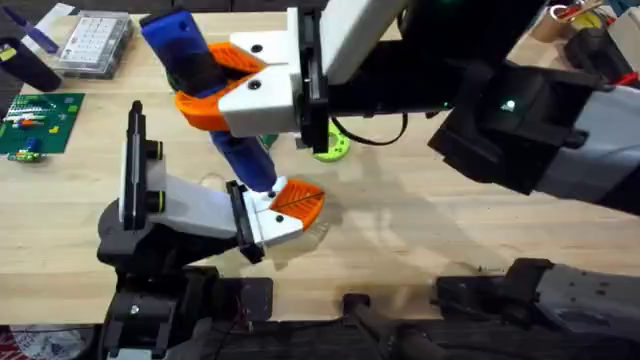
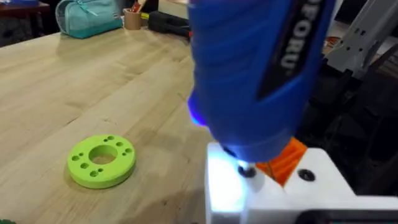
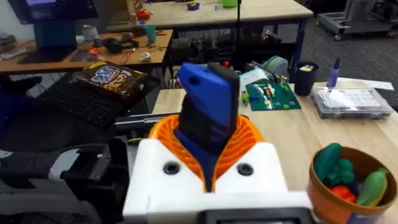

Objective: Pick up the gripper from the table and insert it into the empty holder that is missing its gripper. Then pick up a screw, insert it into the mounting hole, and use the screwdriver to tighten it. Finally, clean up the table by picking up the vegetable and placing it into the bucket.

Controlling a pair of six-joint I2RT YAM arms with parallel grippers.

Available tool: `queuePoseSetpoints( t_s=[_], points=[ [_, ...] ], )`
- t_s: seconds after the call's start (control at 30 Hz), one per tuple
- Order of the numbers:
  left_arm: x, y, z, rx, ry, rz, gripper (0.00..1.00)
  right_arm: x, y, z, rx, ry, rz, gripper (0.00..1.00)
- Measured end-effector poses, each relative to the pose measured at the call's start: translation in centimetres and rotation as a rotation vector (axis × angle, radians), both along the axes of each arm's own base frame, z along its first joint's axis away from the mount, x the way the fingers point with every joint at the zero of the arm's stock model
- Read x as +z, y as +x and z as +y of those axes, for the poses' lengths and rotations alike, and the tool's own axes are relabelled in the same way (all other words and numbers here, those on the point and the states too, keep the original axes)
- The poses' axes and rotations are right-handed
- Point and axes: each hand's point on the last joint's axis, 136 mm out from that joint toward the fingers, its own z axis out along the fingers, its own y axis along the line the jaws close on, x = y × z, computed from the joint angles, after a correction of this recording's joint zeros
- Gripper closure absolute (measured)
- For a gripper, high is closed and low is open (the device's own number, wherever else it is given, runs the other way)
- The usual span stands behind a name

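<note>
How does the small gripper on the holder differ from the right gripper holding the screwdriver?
The right gripper looks larger than the gripper. The right gripper clamps the screwdriver between two orange pads; the gripper shows one orange leaf and holds nothing. The gripper sits low on the holder with the bit at its white block; the right gripper is up the tool's body. Both are ribbed orange on white.

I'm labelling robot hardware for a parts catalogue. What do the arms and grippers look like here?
The right gripper has orange ribbed finger pads on white wedge blocks with dark dots, mounted on a white and black wrist. The arm behind is black and grey, with a small green light and a black cable.
</note>
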Motion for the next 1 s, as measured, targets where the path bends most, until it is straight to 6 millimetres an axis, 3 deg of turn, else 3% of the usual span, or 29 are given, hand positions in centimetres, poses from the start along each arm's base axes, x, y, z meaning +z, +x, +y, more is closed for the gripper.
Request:
queuePoseSetpoints(
  t_s=[0.2, 0.4, 0.67, 0.83, 1.0],
  points=[
    [0.1, 0.3, 0.1, 0.019, 0.003, -0.007, 0.992, 1.0, -0.1, 0.1, 0.015, 0.069, -0.027, 0.974],
    [0.1, 0.1, 0.1, 0.009, 0.002, -0.007, 0.992, 4.0, 0.5, -0.7, -0.006, 0.182, -0.082, 0.974],
    [0.1, 0.1, 0.1, 0.009, 0.002, -0.007, 0.992, 6.3, 1.5, -1.5, -0.032, 0.224, -0.092, 0.974],
    [0.1, 0.1, 0.1, 0.009, 0.002, -0.007, 0.992, 6.0, 3.6, -2.5, -0.083, 0.208, -0.062, 0.974],
    [0.1, 0.1, 0.1, 0.009, 0.002, -0.007, 0.992, 6.0, 3.8, -2.6, -0.091, 0.207, -0.072, 0.974]
  ],
)
